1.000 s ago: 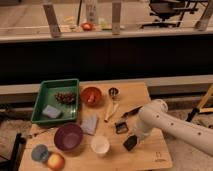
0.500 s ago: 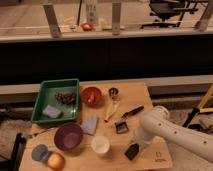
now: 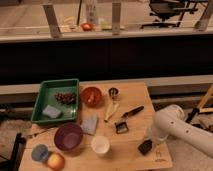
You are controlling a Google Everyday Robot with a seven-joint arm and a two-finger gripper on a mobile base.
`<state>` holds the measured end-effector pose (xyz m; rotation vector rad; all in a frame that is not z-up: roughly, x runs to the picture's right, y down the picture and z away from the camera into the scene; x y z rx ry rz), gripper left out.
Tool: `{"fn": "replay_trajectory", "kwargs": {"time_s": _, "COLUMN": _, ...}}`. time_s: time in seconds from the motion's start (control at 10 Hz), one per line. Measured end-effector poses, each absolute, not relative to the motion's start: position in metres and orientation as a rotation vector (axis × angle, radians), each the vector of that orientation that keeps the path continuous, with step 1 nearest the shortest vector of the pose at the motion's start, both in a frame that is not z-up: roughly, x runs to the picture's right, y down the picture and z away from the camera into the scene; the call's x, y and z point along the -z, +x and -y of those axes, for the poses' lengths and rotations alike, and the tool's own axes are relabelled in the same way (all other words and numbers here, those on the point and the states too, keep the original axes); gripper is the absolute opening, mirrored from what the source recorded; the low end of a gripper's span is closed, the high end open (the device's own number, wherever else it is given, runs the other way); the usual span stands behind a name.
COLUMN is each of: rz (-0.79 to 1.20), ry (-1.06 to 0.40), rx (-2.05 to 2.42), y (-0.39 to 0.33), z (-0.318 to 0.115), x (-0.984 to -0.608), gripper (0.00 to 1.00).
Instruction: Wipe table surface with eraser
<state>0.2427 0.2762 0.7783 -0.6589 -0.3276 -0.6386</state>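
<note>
Seemingly touching it from above, the gripper [image 3: 149, 138] meets the eraser [image 3: 145, 147], which lies slantwise by the front edge of the table surface [image 3: 131, 95] on the arm's side, with bare wood just leftward; I cannot tell its grip.

The white arm [image 3: 184, 131] is running out past the right edge, and its casing is hiding most of the hand [image 3: 148, 143]. The hand is hanging low over the front right corner of the worktop [image 3: 135, 97], right at the black eraser [image 3: 145, 147], and contact between them is not showing. In the green tray [image 3: 45, 92], a dark cluster [image 3: 64, 97] is lying too small to identify.
</note>
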Motion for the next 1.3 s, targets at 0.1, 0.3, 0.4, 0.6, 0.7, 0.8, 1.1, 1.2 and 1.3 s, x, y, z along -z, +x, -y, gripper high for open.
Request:
{"fn": "replay_trajectory", "kwargs": {"time_s": 0.1, "rz": 0.321, "ry": -0.646, "rx": 0.647, "y": 0.236, "z": -0.267, "x": -0.783, "gripper": 0.00}}
{"fn": "replay_trajectory", "kwargs": {"time_s": 0.3, "rz": 0.327, "ry": -0.617, "rx": 0.676, "y": 0.215, "z": -0.258, "x": -0.780, "gripper": 0.00}}
{"fn": "replay_trajectory", "kwargs": {"time_s": 0.4, "rz": 0.342, "ry": -0.600, "rx": 0.706, "y": 0.198, "z": -0.254, "x": -0.776, "gripper": 0.00}}
{"fn": "replay_trajectory", "kwargs": {"time_s": 0.6, "rz": 0.389, "ry": -0.580, "rx": 0.780, "y": 0.160, "z": -0.257, "x": -0.766, "gripper": 0.00}}
{"fn": "replay_trajectory", "kwargs": {"time_s": 0.7, "rz": 0.411, "ry": -0.579, "rx": 0.811, "y": 0.149, "z": -0.265, "x": -0.759, "gripper": 0.00}}
{"fn": "replay_trajectory", "kwargs": {"time_s": 0.8, "rz": 0.429, "ry": -0.583, "rx": 0.833, "y": 0.142, "z": -0.273, "x": -0.752, "gripper": 0.00}}
{"fn": "replay_trajectory", "kwargs": {"time_s": 1.1, "rz": 0.449, "ry": -0.615, "rx": 0.862, "y": 0.149, "z": -0.298, "x": -0.734, "gripper": 0.00}}
{"fn": "replay_trajectory", "kwargs": {"time_s": 1.2, "rz": 0.440, "ry": -0.635, "rx": 0.858, "y": 0.163, "z": -0.303, "x": -0.733, "gripper": 0.00}}
{"fn": "replay_trajectory", "kwargs": {"time_s": 1.3, "rz": 0.427, "ry": -0.653, "rx": 0.847, "y": 0.180, "z": -0.307, "x": -0.733, "gripper": 0.00}}
